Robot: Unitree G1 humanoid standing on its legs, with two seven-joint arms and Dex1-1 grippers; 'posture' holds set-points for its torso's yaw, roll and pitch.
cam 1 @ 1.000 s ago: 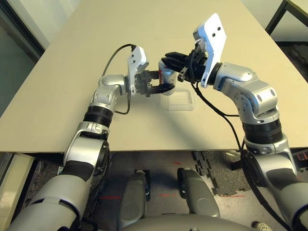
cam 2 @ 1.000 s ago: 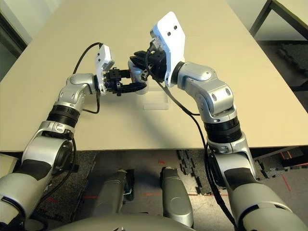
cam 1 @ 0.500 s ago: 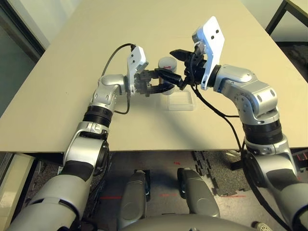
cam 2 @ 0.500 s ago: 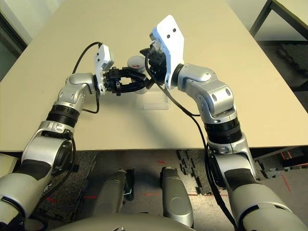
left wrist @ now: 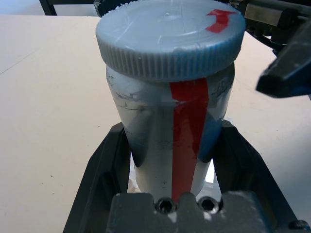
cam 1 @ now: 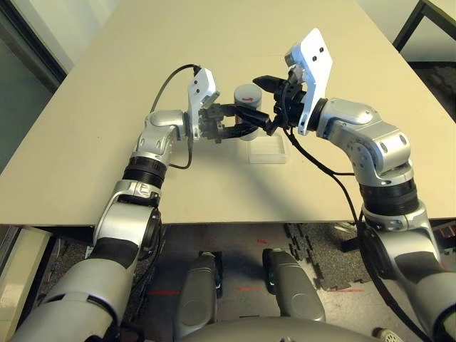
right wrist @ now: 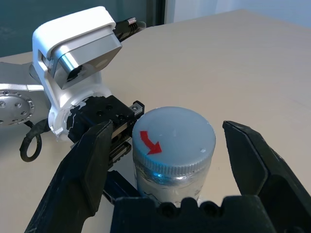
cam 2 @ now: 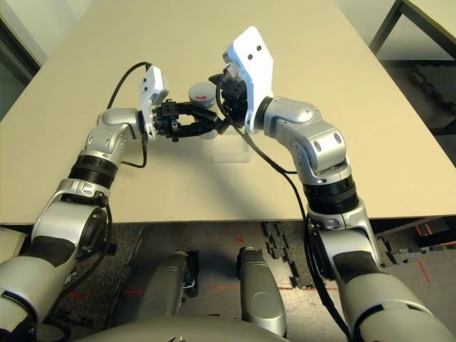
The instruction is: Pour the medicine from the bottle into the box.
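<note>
Above one box [cam 1: 268,149], one capped bottle [cam 1: 247,100], two grippers

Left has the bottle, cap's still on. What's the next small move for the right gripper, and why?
Probably close the right gripper on the cap. Its fingers stand open on either side of it, apart, while the left gripper clamps the upright bottle beside the box; nothing can pour until it's unscrewed.

Left gripper [cam 1: 239,122] clamped (pointing right); right gripper [right wrist: 170,160] fingers spread wide.

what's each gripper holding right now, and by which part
The left gripper clamps the bottle by its body, below the cap. The right gripper is open around the cap, holding nothing.
</note>
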